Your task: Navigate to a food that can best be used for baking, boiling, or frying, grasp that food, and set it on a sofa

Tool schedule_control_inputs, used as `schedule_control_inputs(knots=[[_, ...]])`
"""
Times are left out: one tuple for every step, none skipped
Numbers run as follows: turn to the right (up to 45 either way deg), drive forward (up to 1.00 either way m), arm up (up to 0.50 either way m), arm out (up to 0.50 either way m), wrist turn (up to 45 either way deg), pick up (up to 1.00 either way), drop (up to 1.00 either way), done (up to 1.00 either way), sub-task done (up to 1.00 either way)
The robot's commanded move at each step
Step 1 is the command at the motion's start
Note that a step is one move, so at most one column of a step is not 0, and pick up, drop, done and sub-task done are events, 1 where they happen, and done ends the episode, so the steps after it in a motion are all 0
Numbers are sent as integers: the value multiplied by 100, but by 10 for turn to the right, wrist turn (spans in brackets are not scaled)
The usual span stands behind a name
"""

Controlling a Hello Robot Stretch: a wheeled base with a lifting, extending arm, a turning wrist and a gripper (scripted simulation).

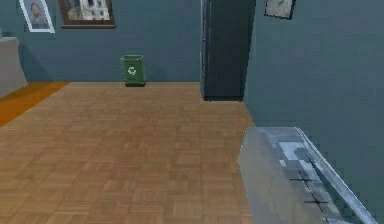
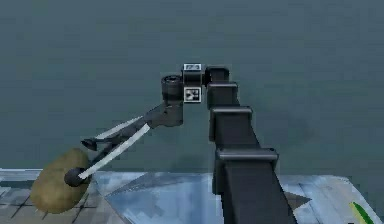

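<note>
The gripper (image 2: 80, 162) slants down to a brown potato (image 2: 55, 186) at the left end of a pale, glassy table (image 2: 150, 198). The table lies right behind the potato, so I cannot tell whether the fingers grip it or hold anything. Ahead, the table (image 1: 290, 168) fills the lower right corner of the wooden floor (image 1: 120, 150). A green bin (image 1: 132, 70) stands by the far wall, near a dark door (image 1: 228, 50).

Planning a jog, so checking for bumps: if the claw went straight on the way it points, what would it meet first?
Probably the brown potato-like lump at the tips of the claw; whether they touch is unclear. Beyond it lies the pale surface.
</note>
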Motion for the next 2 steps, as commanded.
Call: schedule_control_inputs(knots=[[0,0,0,0,-300,0,0,0,0],[0,0,0,-24,0,0,0,0,0]])
